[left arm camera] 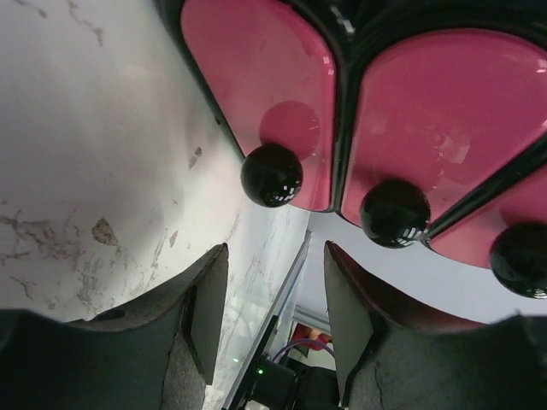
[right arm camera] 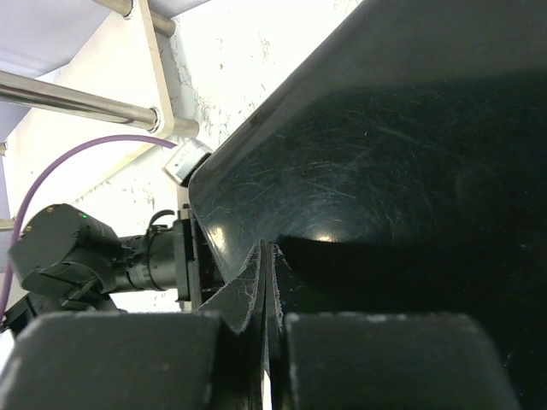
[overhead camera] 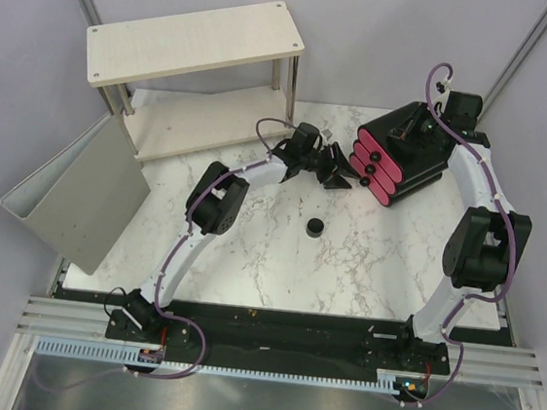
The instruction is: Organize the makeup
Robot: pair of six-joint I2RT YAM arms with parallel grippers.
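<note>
The round black jar (overhead camera: pixel 315 228) stands alone on the marble table (overhead camera: pixel 249 251), near the middle. The green tubes, the black-and-gold case and the beige bottles are out of view. My left gripper (overhead camera: pixel 343 172) is open and empty, its tips just short of the black box with pink drawer fronts (overhead camera: pixel 396 159). In the left wrist view the open gripper (left arm camera: pixel 275 256) faces the pink fronts (left arm camera: pixel 256 77) and their black knobs (left arm camera: pixel 271 175). My right gripper (overhead camera: pixel 406 131) is shut, tips resting on the box's black top (right arm camera: pixel 385 154); the shut gripper (right arm camera: pixel 267 249) holds nothing I can see.
A white two-tier shelf (overhead camera: pixel 193 40) stands at the back left. A grey bin (overhead camera: pixel 79 194) leans at the left edge of the table. The shelf's metal legs (right arm camera: pixel 77 98) and the left arm's wrist (right arm camera: pixel 94 256) show in the right wrist view.
</note>
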